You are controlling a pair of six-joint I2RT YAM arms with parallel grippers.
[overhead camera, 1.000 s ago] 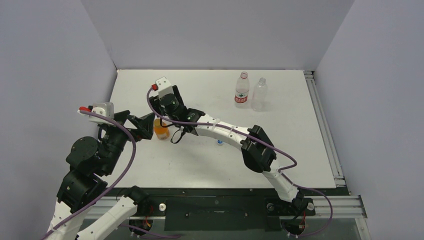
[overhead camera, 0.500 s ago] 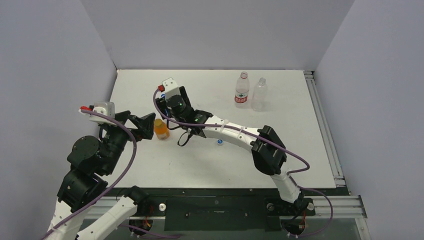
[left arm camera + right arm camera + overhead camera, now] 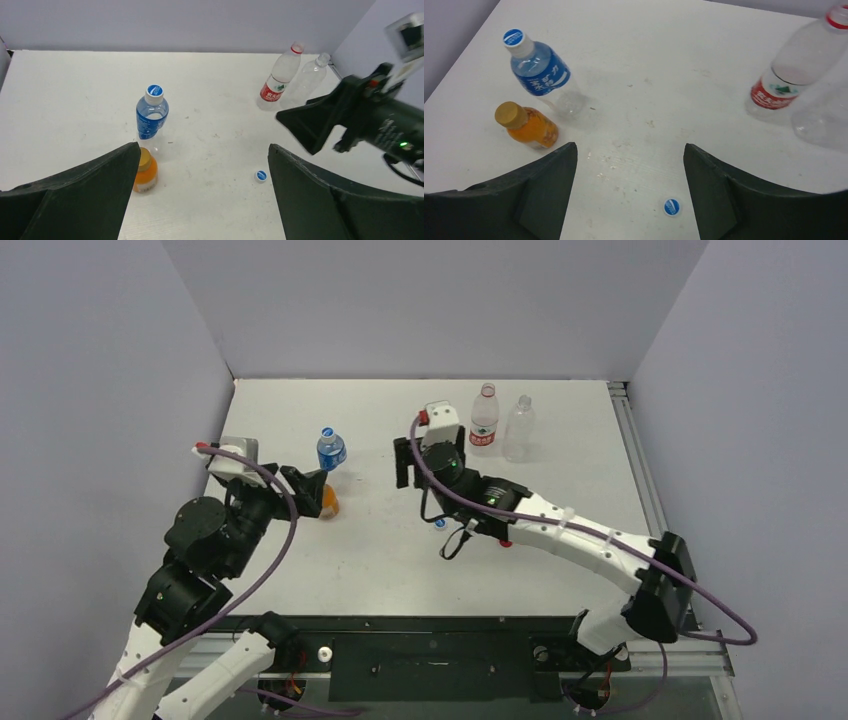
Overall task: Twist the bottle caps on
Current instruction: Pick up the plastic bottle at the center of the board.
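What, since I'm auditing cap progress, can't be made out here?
- Clear unlabelled plastic bottle: right wrist view, neck cut off by right edge.
- Small orange juice bottle: top view, half hidden by left hand.
- Loose blue-and-white plastic cap: top view, partly hidden by right arm.

Blue-label bottle (image 3: 541, 75) clear glossy plastic; table (image 3: 664, 60) matt, scuffed; right claw (image 3: 630, 145) matt plastic.

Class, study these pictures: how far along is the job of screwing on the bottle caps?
Not done yet: caps sit on the blue-label bottle, orange bottle and red-label bottle. In hand: nothing; the left fingers and right fingers stand open and empty. Left: a loose blue-and-white cap lies on the table, and the clear bottle looks uncapped.
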